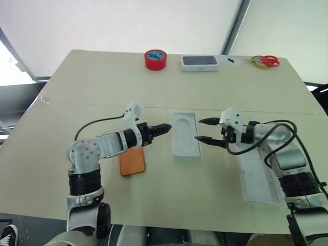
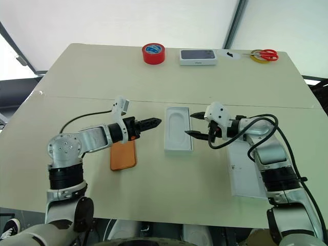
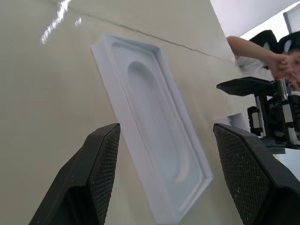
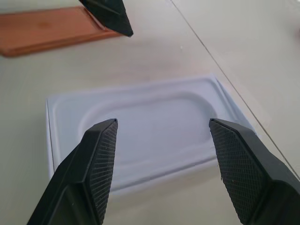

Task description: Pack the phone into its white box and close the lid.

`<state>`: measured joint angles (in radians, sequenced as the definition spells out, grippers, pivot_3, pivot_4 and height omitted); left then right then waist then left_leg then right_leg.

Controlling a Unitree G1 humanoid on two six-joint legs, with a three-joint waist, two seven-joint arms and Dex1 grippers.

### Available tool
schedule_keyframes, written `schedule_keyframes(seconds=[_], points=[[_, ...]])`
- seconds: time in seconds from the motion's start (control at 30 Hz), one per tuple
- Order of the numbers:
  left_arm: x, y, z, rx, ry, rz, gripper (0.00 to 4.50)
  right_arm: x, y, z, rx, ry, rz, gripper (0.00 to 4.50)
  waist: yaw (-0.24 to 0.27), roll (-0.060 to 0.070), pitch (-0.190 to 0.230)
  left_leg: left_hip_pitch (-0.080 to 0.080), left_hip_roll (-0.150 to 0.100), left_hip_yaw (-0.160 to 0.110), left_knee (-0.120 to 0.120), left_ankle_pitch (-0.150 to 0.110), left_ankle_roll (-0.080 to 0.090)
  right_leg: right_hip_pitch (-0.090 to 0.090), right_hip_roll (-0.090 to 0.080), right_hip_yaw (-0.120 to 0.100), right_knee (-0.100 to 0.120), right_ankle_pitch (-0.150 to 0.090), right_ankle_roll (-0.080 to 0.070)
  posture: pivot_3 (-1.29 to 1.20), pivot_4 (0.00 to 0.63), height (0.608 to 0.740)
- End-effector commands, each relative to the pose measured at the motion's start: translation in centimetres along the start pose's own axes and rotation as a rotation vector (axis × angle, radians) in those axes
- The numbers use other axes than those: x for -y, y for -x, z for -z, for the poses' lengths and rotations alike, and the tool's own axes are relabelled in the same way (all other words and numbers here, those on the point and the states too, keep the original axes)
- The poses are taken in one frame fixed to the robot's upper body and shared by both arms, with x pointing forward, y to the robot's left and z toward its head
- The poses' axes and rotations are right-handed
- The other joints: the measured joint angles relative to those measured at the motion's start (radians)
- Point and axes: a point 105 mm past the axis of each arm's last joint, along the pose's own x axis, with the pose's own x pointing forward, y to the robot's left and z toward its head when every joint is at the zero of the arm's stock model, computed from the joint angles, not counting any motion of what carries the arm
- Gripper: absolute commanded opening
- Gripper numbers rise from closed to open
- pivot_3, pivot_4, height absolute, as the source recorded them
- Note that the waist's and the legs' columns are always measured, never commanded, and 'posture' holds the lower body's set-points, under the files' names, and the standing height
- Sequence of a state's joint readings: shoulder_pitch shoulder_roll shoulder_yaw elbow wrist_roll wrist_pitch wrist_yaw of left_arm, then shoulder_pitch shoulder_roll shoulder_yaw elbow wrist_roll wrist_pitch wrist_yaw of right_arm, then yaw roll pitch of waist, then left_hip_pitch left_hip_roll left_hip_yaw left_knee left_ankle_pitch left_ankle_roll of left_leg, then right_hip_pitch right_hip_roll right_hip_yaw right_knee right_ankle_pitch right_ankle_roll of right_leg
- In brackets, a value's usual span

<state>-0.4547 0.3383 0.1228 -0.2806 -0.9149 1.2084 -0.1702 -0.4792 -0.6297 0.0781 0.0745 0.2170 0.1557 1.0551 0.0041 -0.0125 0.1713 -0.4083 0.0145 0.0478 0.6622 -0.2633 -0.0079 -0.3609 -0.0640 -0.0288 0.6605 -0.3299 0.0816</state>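
Observation:
The white box (image 1: 185, 134) lies flat at the table's middle, its moulded tray with an oval recess facing up and empty. Just left of it lies the orange phone (image 1: 132, 161), partly under my left forearm. My left gripper (image 1: 166, 127) hovers above the table between phone and box, pointing at the box's left side, open and holding nothing. From the other side my right gripper (image 1: 199, 130) faces the box's right edge, its fingers spread one above the other, open and empty. The long white lid (image 1: 259, 177) rests on the table under my right arm.
Along the far edge stand a red tape roll (image 1: 155, 59), a dark-topped white box (image 1: 200, 62) and red-handled scissors (image 1: 266, 61) beside a yellow tape ring. A seam crosses the table behind the box. A person's hands (image 3: 281, 63) show beyond the table in the left wrist view.

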Motion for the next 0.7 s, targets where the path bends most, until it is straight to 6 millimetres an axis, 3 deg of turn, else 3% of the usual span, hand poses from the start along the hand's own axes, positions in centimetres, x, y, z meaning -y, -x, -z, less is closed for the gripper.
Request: schedule_keyframes(seconds=[0.03, 0.1, 0.13, 0.2, 0.33, 0.4, 0.7], points=[[-1.3, 1.7, -0.7, 0.090, -0.232, -0.057, 3.38, -0.3, -1.8, -1.0, 0.027, 0.076, 0.019, 1.42, -0.006, 0.000, 0.000, 0.000, 0.000, 0.000, -0.001, 0.000, 0.000, 0.000, 0.000, 0.000, 0.000, 0.000, 0.000, 0.00, 0.150, 0.740], [-2.2, 2.5, -0.9, 0.138, -0.217, -0.055, 3.38, -0.9, -2.7, -1.2, 0.032, 0.090, 0.010, 0.32, -0.004, 0.001, 0.000, -0.001, 0.000, 0.000, -0.002, 0.001, -0.001, -0.001, 0.000, 0.000, 0.000, 0.000, 0.000, 0.00, 0.150, 0.740], [-2.9, 3.4, -1.3, 0.176, -0.277, -0.082, 3.38, -1.1, -3.3, -0.9, 0.010, 0.115, 0.012, 0.06, 0.002, 0.001, 0.000, -0.001, 0.000, 0.000, -0.002, 0.001, -0.001, -0.002, 0.000, 0.000, 0.000, 0.000, 0.000, 0.00, 0.150, 0.740], [-4.4, 5.5, -1.6, 0.204, -0.412, -0.146, 3.38, -1.6, -4.1, 0.5, -0.076, 0.196, -0.003, 0.06, -0.002, 0.000, 0.000, -0.001, 0.000, 0.000, -0.001, 0.001, -0.001, -0.002, -0.001, 0.000, 0.000, 0.000, -0.001, 0.00, 0.150, 0.740], [-4.7, 8.2, -1.6, 0.267, -0.614, -0.149, 3.38, -1.3, -4.0, 1.6, -0.129, 0.248, -0.012, 0.06, -0.005, 0.001, 0.001, -0.001, 0.000, 0.001, -0.004, 0.000, -0.001, -0.004, -0.002, 0.000, -0.002, 0.000, -0.001, 0.00, 0.150, 0.740], [-4.6, 9.1, -1.6, 0.314, -0.531, -0.118, 3.38, -1.5, -3.9, 2.2, -0.160, 0.279, -0.043, 0.06, -0.004, 0.001, 0.001, -0.001, 0.000, 0.000, -0.005, 0.000, 0.000, -0.003, -0.003, 0.000, -0.002, 0.000, -0.001, 0.00, 0.150, 0.740], [-5.2, 10.7, -0.4, 0.318, -0.531, -0.157, 3.38, -1.5, -3.0, 3.8, -0.283, 0.400, -0.161, 0.06, -0.018, 0.001, 0.001, -0.001, 0.000, 0.000, -0.009, -0.002, 0.005, -0.004, -0.004, 0.000, -0.003, 0.000, -0.001, 0.00, 0.150, 0.740]])
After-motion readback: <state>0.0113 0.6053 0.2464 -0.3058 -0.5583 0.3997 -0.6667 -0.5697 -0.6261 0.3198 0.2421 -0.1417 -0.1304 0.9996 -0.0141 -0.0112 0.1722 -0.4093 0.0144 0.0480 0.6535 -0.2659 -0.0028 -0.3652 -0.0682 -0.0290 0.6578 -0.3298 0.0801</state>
